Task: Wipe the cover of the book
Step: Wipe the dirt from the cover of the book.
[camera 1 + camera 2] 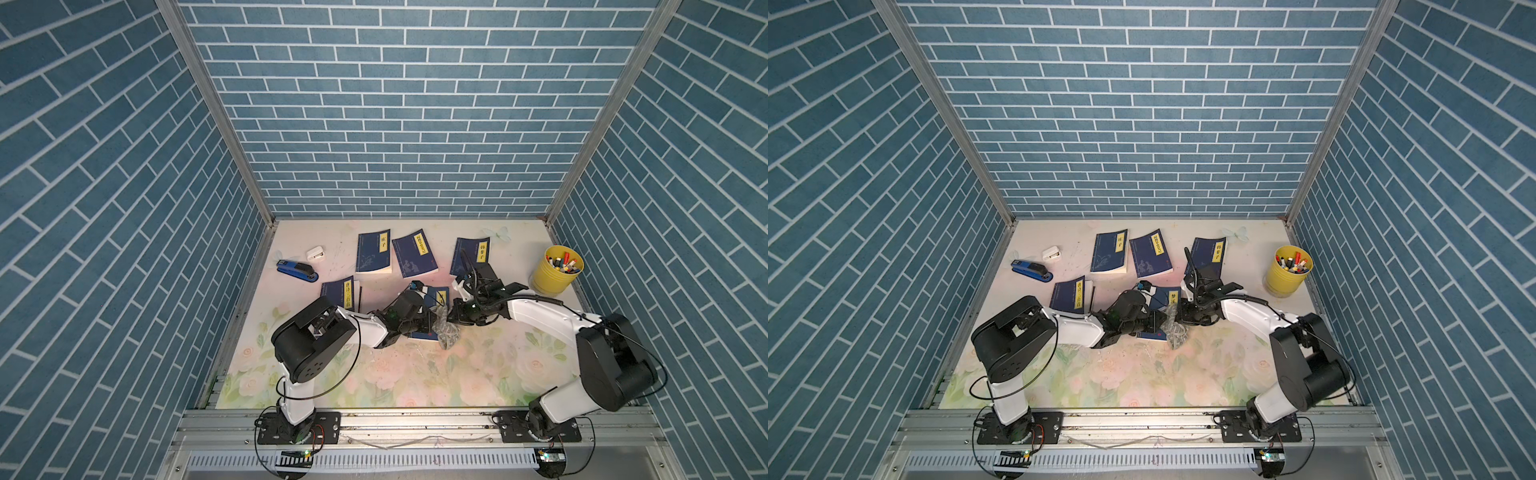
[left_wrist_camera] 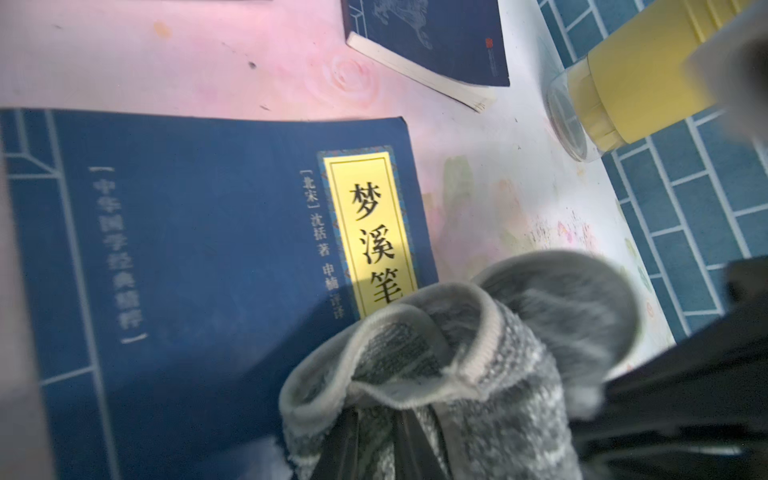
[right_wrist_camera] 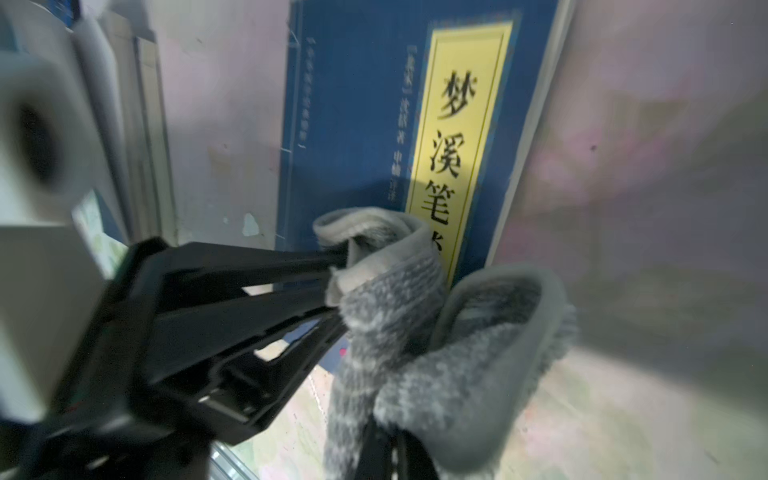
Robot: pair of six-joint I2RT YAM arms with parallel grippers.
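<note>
On the floral-printed bench (image 1: 374,374), the left tool (image 3: 338,284) is pinched tight on a hemmed fold of the mottled grey terry cloth (image 1: 446,332). The right tool (image 3: 384,451) is fully closed on the same cloth, so 2 arms share 1 rag. The cloth sits bunched over the near right corner of the dark blue paperback book with the yellow title label (image 1: 434,297), hiding the label's lower end and spilling onto the bench. The book lies flat between the 2 wrists with most of its cover bare. I judge that the wipe proper has not begun. 1 tool should own the rag while the other lets go and presses the spine side down. A flat pad will clean more per pass than a twisted knot. Strokes should run from the spine side toward the page edge beside the label, since the reverse could catch and lift the cover. Room is tight. Far left sits the blue-and-black stapler (image 1: 296,271), and a dark blue book with a yellow strip (image 1: 332,293) lies just beside the left forearm. Behind the work lie a squarely laid dark blue book (image 1: 372,255) and a skewed dark blue book (image 1: 413,257). To the right, a dark blue book at the back (image 1: 467,245) is partly hidden by the right wrist. The yellow round cup of pens (image 1: 550,278) stands well apart. The open bench lies toward the near edge.
</note>
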